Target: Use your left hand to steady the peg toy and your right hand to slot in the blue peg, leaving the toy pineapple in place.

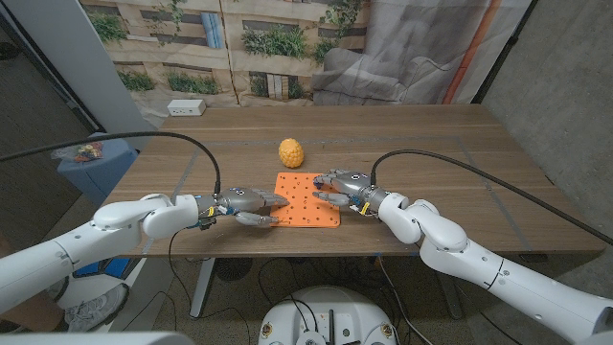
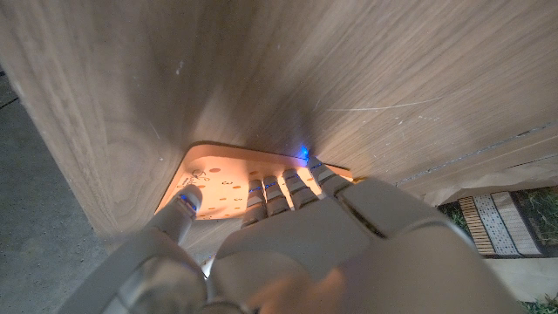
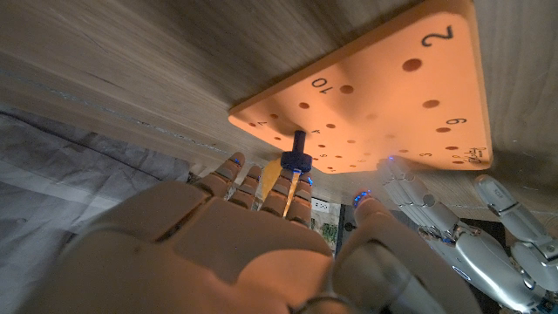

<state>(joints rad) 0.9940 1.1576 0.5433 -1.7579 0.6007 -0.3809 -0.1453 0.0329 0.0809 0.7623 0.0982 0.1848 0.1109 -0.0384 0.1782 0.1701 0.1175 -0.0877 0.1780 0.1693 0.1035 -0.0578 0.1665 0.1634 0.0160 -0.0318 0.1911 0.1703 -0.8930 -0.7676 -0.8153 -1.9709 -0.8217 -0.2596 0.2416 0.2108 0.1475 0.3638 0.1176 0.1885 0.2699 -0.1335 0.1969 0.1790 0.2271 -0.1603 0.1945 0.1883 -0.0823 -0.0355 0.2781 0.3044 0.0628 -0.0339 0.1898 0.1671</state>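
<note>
Fingers of the left hand are pressing on the near-left edge of the orange peg toy, steadying it; nothing is gripped inside the hand, fingers spread over the board edge. Fingers of the right hand are reaching over the toy's right side. In the right wrist view the blue peg is standing upright in the board near the numeral 10, just beyond the fingertips; cannot tell whether the fingers are gripping it or only touching it. The peg toy is lying flat on the wooden bench, approx. centre, near the front edge. Farther back, the toy pineapple is sitting on the bench just behind the board, apart from both hands. A white box is resting at the bench's far-left corner.
</note>
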